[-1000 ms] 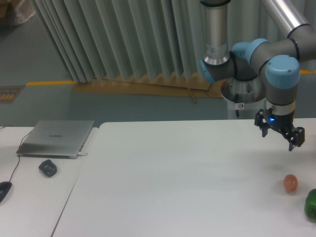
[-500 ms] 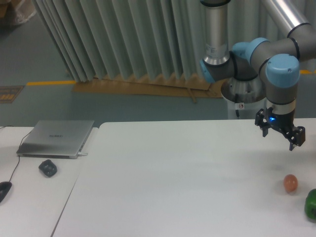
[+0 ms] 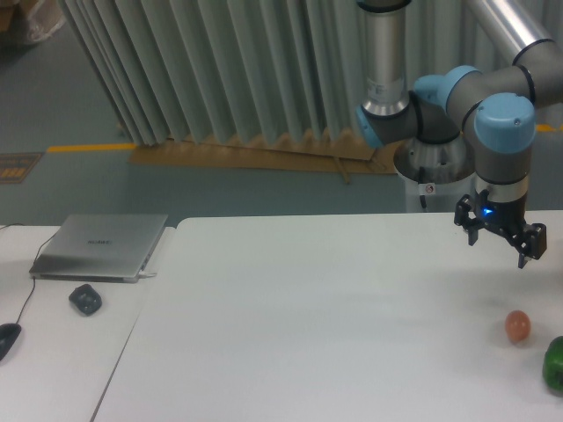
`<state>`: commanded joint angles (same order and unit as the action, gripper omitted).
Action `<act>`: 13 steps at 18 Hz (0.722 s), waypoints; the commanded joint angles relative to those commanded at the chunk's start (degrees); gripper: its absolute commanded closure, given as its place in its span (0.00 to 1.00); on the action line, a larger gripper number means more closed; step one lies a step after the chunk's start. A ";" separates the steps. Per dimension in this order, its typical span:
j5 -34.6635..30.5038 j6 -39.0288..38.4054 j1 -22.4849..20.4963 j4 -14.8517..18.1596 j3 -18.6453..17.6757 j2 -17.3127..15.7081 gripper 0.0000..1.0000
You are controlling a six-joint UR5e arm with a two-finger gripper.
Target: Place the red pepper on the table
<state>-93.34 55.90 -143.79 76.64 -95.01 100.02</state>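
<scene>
White smooth table (image 3: 334, 325); black gripper (image 3: 499, 247) spread wide, seemingly empty, above small orange-brown egg-shaped object (image 3: 517, 326).

One fixed view only; no second view to share anything with. Camera set high, in front of the table (image 3: 308, 316), looking down and across it toward a pleated grey curtain (image 3: 220, 70) and floor behind. Middle distance: the tabletop fills the lower half, cut off at the bottom and right edges. The gripper (image 3: 499, 242) sits far right, mid-height, fingers pointing down, seen slightly from above, jaws spread. Arm enters from the top right corner. Below the jaws, near the right edge, a small orange-brown object (image 3: 517, 326); lower right of them, a green pepper (image 3: 554, 364), cropped by the frame. Far left of the jaws, a laptop (image 3: 101, 246) on the adjoining desk (image 3: 53, 352).
</scene>
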 joint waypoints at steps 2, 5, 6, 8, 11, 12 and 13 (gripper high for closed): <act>-0.09 0.00 0.09 0.00 0.00 0.00 0.00; -0.18 0.00 0.00 0.09 0.00 -0.09 0.00; -0.26 0.00 0.00 0.00 0.09 0.00 0.00; -0.35 -0.17 -0.17 -0.96 0.61 -0.09 0.00; -2.36 -0.53 -1.31 -2.55 0.70 -0.26 0.00; -5.16 -0.35 -1.93 -2.90 0.70 -0.26 0.00; -7.80 -0.26 -2.54 -3.68 0.88 -0.26 0.00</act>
<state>-101.14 55.63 -146.33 72.96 -94.13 99.76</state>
